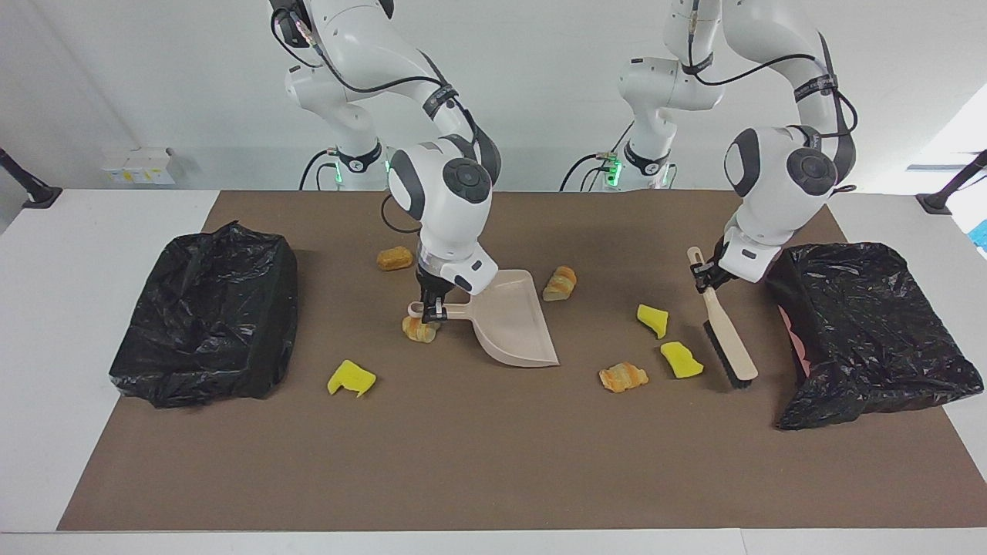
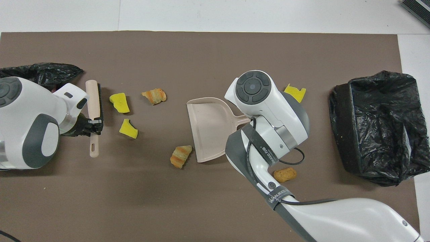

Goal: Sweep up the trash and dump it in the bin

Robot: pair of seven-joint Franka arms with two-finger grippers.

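Trash count: seven pieces on the brown mat, three yellow wedges, three striped croissant rolls, one brown roll.
Farthest from robots: yellow wedge lies alone, toward the right arm's end; striped roll and second yellow wedge lie close together toward the left arm's end.
Middle: third yellow wedge sits a little nearer the robots than the second; another striped roll lies under the dustpan's handle end.
Nearest robots: third striped roll lies beside the pan's rim; brown roll is nearest of all.
Bins: two, each lined with a black bag, one bin at the right arm's end, the other bin at the left arm's end.
Dustpan: one, beige, mouth on the mat.
Brush: one, bristles down beside the left-end bin, just apart from the two nearby wedges.
Right gripper: clamped on the dustpan handle.
Left gripper: clamped on the brush handle.
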